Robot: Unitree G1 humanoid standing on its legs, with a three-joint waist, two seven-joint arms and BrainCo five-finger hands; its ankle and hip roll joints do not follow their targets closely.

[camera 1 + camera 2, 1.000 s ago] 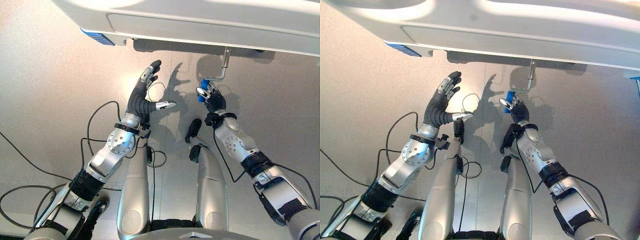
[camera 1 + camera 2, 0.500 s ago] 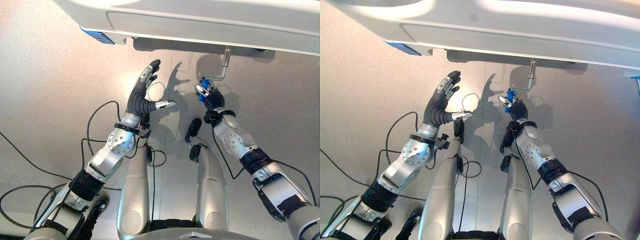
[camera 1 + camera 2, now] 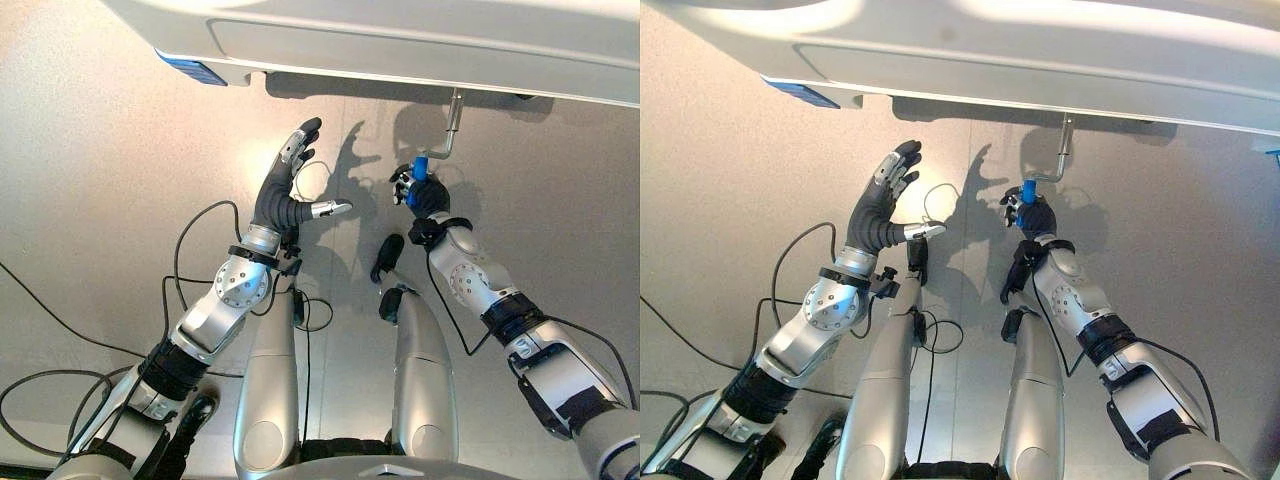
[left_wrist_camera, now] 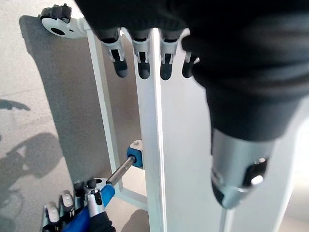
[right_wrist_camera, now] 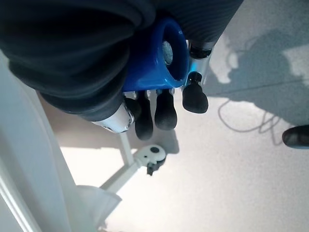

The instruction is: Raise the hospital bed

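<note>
Left eye view: the hospital bed [image 3: 420,45] is seen as a pale panel running across the top of the frame. A metal crank [image 3: 451,128] hangs from its underside at upper right of centre and ends in a blue handle [image 3: 420,166]. The right hand [image 3: 424,192] is clenched round this handle, just below the bend of the crank. In the right wrist view the blue handle [image 5: 159,58] is shown lodged against the palm, with dark fingertips [image 5: 195,98] curled beside it. In the left wrist view the crank shaft [image 4: 121,168] is seen entering a blue fitting on the white bed frame [image 4: 149,130], with the right hand [image 4: 77,212] at the bottom left corner.

The left hand [image 3: 283,195] is held released and spread over the grey floor [image 3: 90,210], left of centre, well apart from the crank and touching nothing.

The step in hand is judged to be the turning of the crank. It is best done with the grasp kept firm but not rigid, so that the handle can roll within the fingers as the wrist traces a full circle about the shaft. The circle should be kept square to the shaft, so that the crank is not bent or pulled out of its fitting. The left hand is best kept clear of the sweep.

No containers are seen in these views.
</note>
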